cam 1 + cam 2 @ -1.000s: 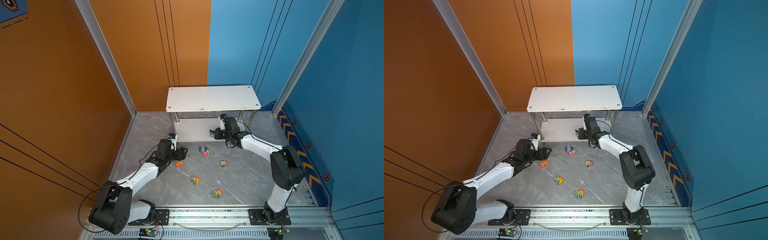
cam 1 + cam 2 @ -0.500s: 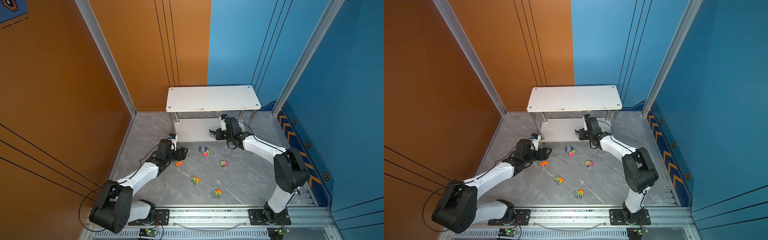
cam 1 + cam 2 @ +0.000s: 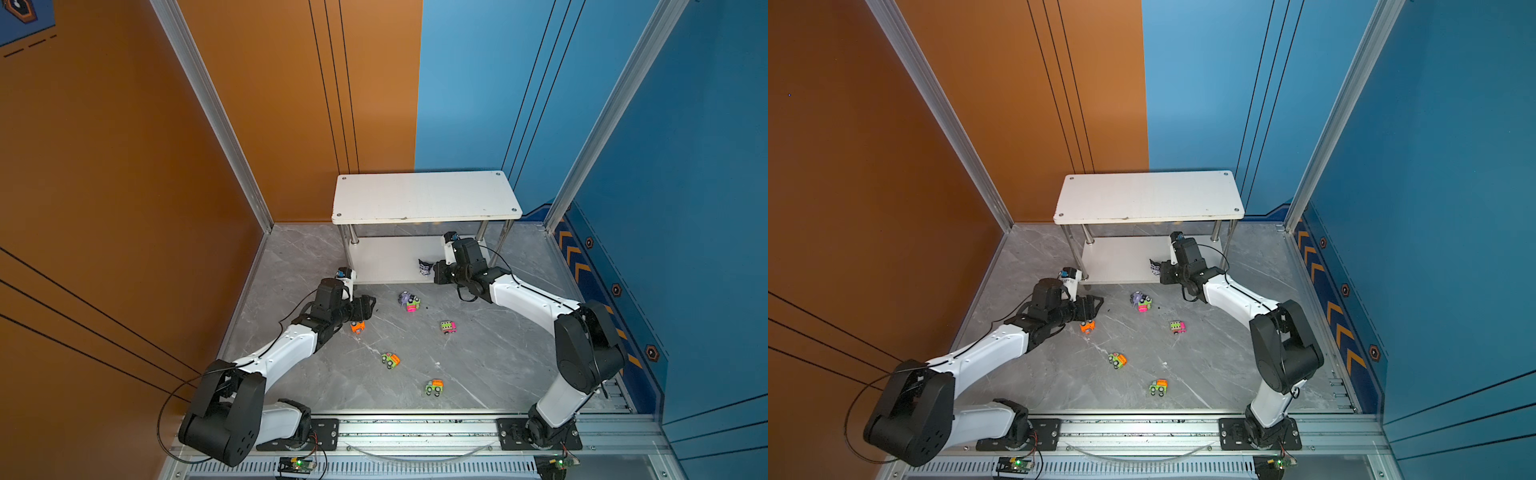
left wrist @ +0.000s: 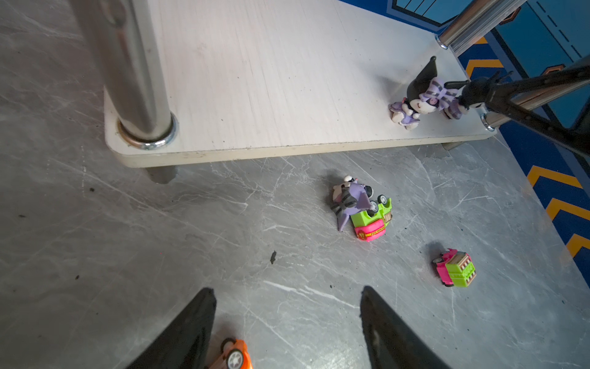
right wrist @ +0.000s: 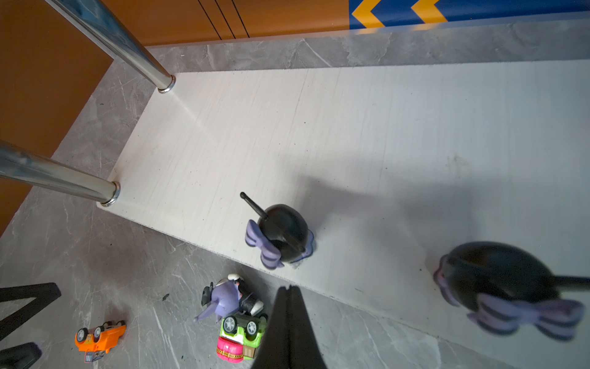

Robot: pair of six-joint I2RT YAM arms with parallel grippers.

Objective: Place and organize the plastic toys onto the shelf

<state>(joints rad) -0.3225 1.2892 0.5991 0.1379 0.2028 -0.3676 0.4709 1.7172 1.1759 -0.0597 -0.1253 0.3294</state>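
Right wrist view shows two figurines [image 5: 281,233] on the shelf's [image 5: 383,127] lower tier at twelve o'clock, another figurine [image 5: 223,298] and two cars [image 3: 390,359] unshelved on the desk [image 5: 95,255], right jaws clenched empty, left jaws released.

Lower tier [image 5: 319,127] mostly bare; chrome posts [image 5: 64,183] at corners; 2 figurines [image 5: 281,233] nr front edge.

Glossy chrome posts [image 4: 127,64] — shelf [image 4: 271,80] perhaps laminate

I have my left gripper [image 4: 285,290] held low with jaws spread apart; my right gripper [image 5: 290,290] reaches forward, jaws pressed together
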